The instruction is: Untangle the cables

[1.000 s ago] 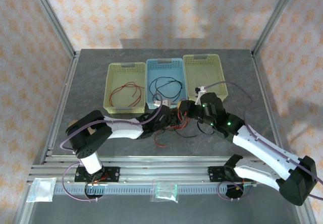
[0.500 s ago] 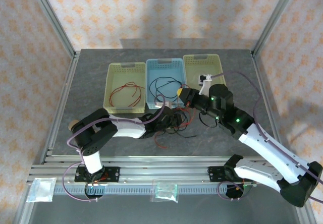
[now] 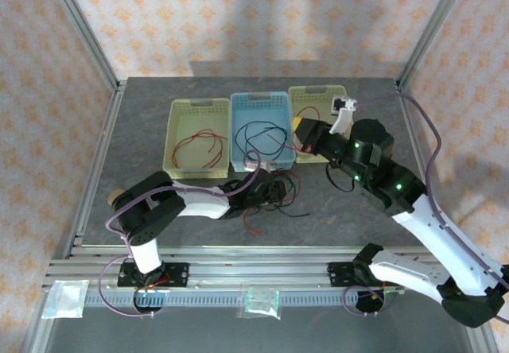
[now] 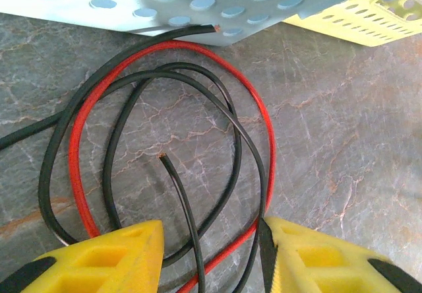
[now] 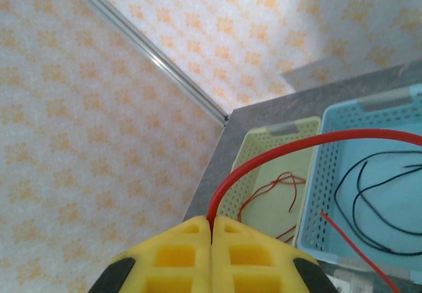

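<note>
A tangle of red and black cables (image 3: 274,200) lies on the grey table in front of the blue basket (image 3: 260,97). My left gripper (image 3: 278,188) sits low over it, open; in the left wrist view a red cable (image 4: 267,141) and black cables (image 4: 227,108) run between its yellow fingers (image 4: 119,257) without being pinched. My right gripper (image 3: 299,128) is raised over the gap between the blue and right yellow baskets. It is shut on a red cable (image 5: 297,149) that arcs away from the closed fingertips (image 5: 211,224).
Three baskets stand in a row at the back: a yellow one (image 3: 171,142) holding red cables, the blue one holding black cables, and another yellow one (image 3: 318,91). Two small plastic bags (image 3: 65,297) (image 3: 261,300) lie on the front rail. Metal frame posts stand at the corners.
My right gripper has risen and swung back and to the right, from the tangle to above the baskets, drawing the red cable with it. The left gripper has stayed over the tangle.
</note>
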Robot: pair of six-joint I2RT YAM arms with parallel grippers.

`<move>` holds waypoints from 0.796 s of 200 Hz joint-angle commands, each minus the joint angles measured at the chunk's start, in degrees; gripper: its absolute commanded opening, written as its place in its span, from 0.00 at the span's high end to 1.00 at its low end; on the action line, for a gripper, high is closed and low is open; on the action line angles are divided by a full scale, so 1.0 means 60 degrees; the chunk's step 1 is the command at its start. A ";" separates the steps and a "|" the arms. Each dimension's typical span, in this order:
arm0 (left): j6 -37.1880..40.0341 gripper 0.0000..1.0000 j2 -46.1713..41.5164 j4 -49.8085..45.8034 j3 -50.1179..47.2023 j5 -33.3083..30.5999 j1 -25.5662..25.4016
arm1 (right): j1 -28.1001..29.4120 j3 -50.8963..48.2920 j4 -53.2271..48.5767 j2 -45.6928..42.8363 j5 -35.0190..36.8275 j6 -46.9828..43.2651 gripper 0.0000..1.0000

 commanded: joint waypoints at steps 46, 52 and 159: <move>0.0508 0.56 -0.1552 -0.0847 0.0440 -0.0650 -0.0047 | -0.0050 0.0286 -0.1099 -0.0039 0.2242 -0.0504 1.00; 0.0603 0.56 -0.1802 -0.0940 0.0425 -0.0793 -0.0058 | -0.0064 0.0347 -0.1165 -0.0021 0.2283 -0.0541 1.00; 0.3421 0.38 -0.5845 -0.1689 0.0631 0.0387 0.1181 | -0.0495 0.0629 -0.0669 0.1530 0.1697 0.1844 1.00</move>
